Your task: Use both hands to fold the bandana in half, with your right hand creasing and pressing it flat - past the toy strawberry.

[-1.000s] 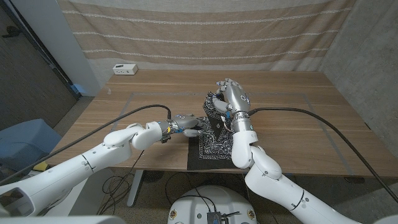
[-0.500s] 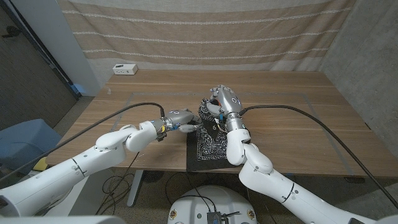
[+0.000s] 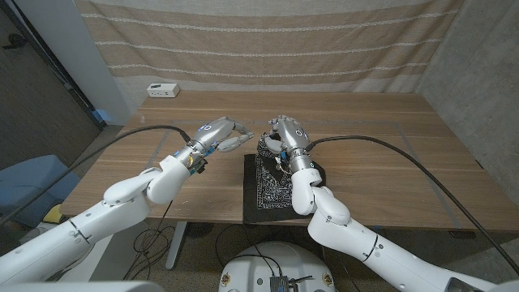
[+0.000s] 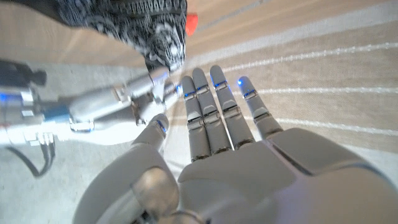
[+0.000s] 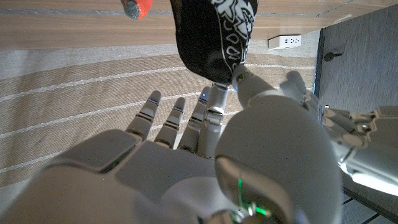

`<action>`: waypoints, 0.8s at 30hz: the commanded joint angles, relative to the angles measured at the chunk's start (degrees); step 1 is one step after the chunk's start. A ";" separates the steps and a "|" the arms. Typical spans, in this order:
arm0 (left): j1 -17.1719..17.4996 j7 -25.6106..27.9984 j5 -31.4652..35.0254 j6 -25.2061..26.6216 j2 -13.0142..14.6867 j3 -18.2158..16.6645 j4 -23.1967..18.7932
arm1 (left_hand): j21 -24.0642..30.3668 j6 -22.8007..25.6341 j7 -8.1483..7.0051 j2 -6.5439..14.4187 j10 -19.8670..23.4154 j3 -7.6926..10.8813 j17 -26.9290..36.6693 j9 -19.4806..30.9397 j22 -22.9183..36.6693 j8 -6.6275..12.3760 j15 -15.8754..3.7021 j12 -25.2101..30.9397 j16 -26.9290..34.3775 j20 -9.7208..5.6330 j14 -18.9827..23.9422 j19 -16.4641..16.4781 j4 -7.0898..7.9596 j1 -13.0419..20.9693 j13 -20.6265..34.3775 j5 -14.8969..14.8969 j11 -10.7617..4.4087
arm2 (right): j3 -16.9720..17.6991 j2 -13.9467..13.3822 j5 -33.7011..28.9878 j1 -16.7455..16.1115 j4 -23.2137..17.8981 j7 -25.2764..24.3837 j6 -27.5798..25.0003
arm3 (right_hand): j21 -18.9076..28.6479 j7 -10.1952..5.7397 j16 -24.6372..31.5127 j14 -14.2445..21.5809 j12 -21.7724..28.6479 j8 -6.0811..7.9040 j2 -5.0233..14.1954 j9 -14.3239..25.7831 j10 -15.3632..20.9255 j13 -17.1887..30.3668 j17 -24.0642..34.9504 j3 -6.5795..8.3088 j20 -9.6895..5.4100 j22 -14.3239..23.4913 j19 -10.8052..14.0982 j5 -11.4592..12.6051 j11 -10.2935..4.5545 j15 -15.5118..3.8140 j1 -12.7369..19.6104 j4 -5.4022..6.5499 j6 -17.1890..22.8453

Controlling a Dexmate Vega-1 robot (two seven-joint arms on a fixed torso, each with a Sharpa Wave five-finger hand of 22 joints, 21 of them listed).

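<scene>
The black patterned bandana [image 3: 272, 188] lies on the table [image 3: 389, 162] in front of me, its far edge lifted. My right hand [image 3: 285, 135] pinches that lifted edge between thumb and a finger; the cloth [image 5: 211, 31] hangs from the pinch in the right wrist view. My left hand [image 3: 217, 134] hovers above the table to the left of the cloth, only partly open, holding nothing. The left wrist view takes in the bandana [image 4: 143, 22] and my right hand [image 4: 124, 102]. A red toy strawberry [image 4: 192, 23] [image 5: 137, 7] sits on the table just beyond the bandana.
A small white power strip [image 3: 163, 90] [image 5: 286, 41] lies at the table's far left corner. A striped beige curtain [image 3: 268, 40] hangs behind the table. Thin tape lines mark the wood around the bandana.
My left hand has let go of the bandana and moved up and away to the left. My right hand has shifted left with the cloth's edge, and more of the bandana now lies on the table.
</scene>
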 commanded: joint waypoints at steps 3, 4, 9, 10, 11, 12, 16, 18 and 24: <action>3.35 30.20 8.57 -20.34 -9.99 -5.57 7.52 | 0.82 -6.79 -4.08 1.15 -9.11 0.73 2.61 0.53 0.51 -2.89 -1.14 -1.75 -1.43 0.05 -5.99 -2.25 1.92 1.12 2.81 0.67 -1.21 | -0.66 -0.71 4.64 0.84 0.94 2.87 5.03 | 0.75 -0.74 0.65 0.09 0.40 -0.47 0.04 -0.35 0.22 0.31 -0.10 -0.28 -0.41 0.07 0.91 -0.73 -0.39 -5.02 0.18 -0.39 -0.48; 3.11 31.32 9.23 -20.99 -10.50 -5.56 8.00 | 0.86 -7.84 -4.88 1.06 -9.68 0.90 2.64 0.48 0.49 -3.21 -1.42 -2.00 -1.62 0.07 -6.42 -2.38 2.00 1.16 2.90 0.71 -1.17 | -0.26 -0.90 5.96 0.79 0.97 3.20 6.35 | 0.94 -0.63 0.71 0.10 0.39 -0.58 0.13 -0.51 0.18 0.32 -0.10 -0.36 -0.60 0.06 1.40 -0.95 -0.33 -4.98 0.15 -0.40 -0.50; 3.01 32.54 10.14 -20.55 -12.10 -5.89 8.68 | 0.93 -10.87 -6.13 0.84 -12.40 1.33 2.71 0.29 0.39 -3.80 -1.83 -3.20 -2.32 0.05 -7.91 -3.06 2.62 0.93 3.11 0.73 -1.62 | 4.06 -3.50 20.39 0.97 1.92 10.48 18.45 | 1.38 -1.20 0.38 -2.19 -0.38 -2.75 2.10 -1.70 -2.34 0.40 -0.02 -1.13 -2.16 0.06 2.99 -2.02 0.51 -4.10 -0.13 0.06 -3.75; 2.88 32.28 9.96 -20.69 -12.12 -5.87 8.91 | 0.92 -11.04 -6.06 0.93 -12.56 1.34 2.76 0.27 0.38 -3.81 -1.79 -3.28 -2.33 0.11 -7.95 -3.17 2.81 0.83 3.13 0.71 -1.54 | 4.85 -3.72 23.01 0.91 2.41 11.62 20.30 | 1.28 -1.09 0.09 -3.57 -0.54 -4.00 3.54 -2.27 -3.60 0.42 -0.08 -1.19 -2.47 0.09 2.88 -2.29 1.17 -3.31 0.39 -0.05 -5.60; 2.91 32.22 9.90 -20.41 -12.37 -5.92 9.11 | 0.90 -11.27 -6.21 0.95 -12.91 1.35 2.79 0.24 0.37 -3.81 -1.67 -3.44 -2.43 0.19 -8.20 -3.32 3.03 0.69 3.14 0.68 -1.58 | 5.97 -4.37 26.70 1.06 3.09 13.81 23.07 | 1.10 -2.05 0.06 -4.50 -0.72 -5.68 5.27 -2.85 -5.28 0.42 -0.11 -1.17 -2.77 0.09 2.58 -2.61 1.12 -2.77 1.21 -0.34 -8.19; 2.94 32.04 9.77 -20.32 -12.44 -5.98 9.16 | 0.89 -11.36 -6.19 0.98 -12.98 1.36 2.81 0.23 0.37 -3.80 -1.63 -3.48 -2.46 0.19 -8.29 -3.41 3.14 0.64 3.15 0.67 -1.54 | 6.41 -4.74 28.37 1.18 3.22 14.93 24.03 | 1.10 -2.35 -0.04 -5.02 -0.78 -6.40 5.91 -3.06 -5.99 0.42 -0.16 -1.12 -2.86 0.08 2.63 -2.65 1.08 -2.28 1.67 -0.57 -9.31; 2.86 31.08 8.64 -20.38 -12.79 -6.03 9.44 | 0.88 -11.71 -6.18 1.20 -13.27 1.46 2.87 0.19 0.35 -3.79 -1.63 -3.63 -2.53 0.35 -8.46 -3.63 3.59 0.45 3.17 0.64 -1.42 | 7.87 -6.69 34.55 2.11 3.45 20.30 26.96 | 0.70 -5.34 -0.53 -8.05 -1.22 -9.17 8.54 -3.93 -10.66 0.25 -0.36 -0.74 -3.07 0.12 1.49 -2.47 1.77 -1.09 4.20 -1.42 -12.30; 2.81 30.83 8.35 -20.61 -12.93 -6.05 9.56 | 0.88 -11.79 -6.23 1.20 -13.41 1.48 2.88 0.18 0.34 -3.76 -1.53 -3.71 -2.62 0.42 -8.63 -3.71 3.78 0.35 3.17 0.61 -1.41 | 8.42 -7.14 37.17 2.35 3.99 22.03 28.41 | 0.22 -7.81 -0.79 -9.54 -1.48 -10.61 8.37 -4.18 -13.54 0.11 -0.45 -1.07 -2.47 0.12 0.01 -2.37 2.58 -0.04 4.63 -1.47 -14.21; 2.27 29.20 7.01 -21.44 -13.21 -5.89 10.21 | 0.87 -12.25 -6.18 1.26 -13.62 1.62 2.81 0.13 0.31 -3.73 -1.44 -3.84 -2.83 0.62 -8.91 -4.01 4.34 0.11 3.19 0.57 -1.44 | 12.41 -8.34 50.37 1.63 8.11 28.51 37.91 | 0.19 -6.72 -0.54 -12.31 -0.85 -16.73 1.91 -4.75 -21.24 -0.34 -0.64 -9.41 1.82 0.21 -2.74 -2.93 6.99 3.78 -4.67 1.29 -26.97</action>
